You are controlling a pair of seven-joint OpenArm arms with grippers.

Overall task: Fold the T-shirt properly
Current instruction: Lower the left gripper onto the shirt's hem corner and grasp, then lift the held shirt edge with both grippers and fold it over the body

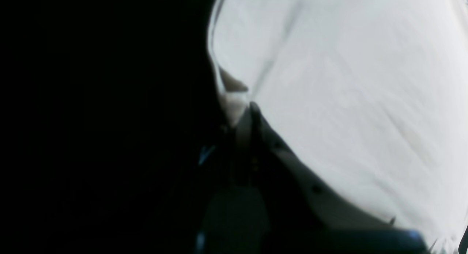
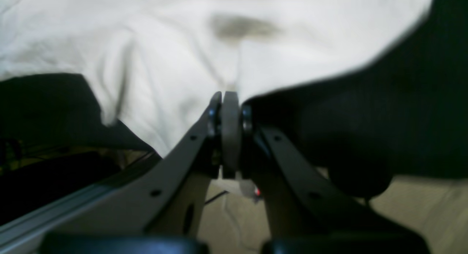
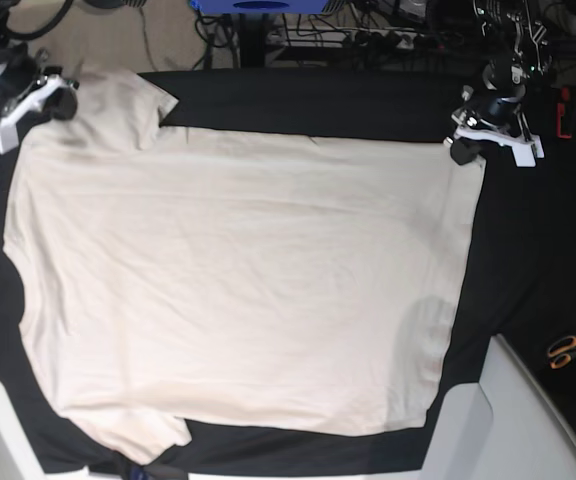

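Lying flat and unfolded, the T-shirt has both top corners gripped: left claw and right claw clenched on cloth; every fold remains.

Both wrist views are coming out soft and smeared. In the left wrist view, half the picture is sinking into black, while the T-shirt is glaring white. The base view is staying sharp and evenly lit; a faint grey shadow is falling across the cloth's hem.
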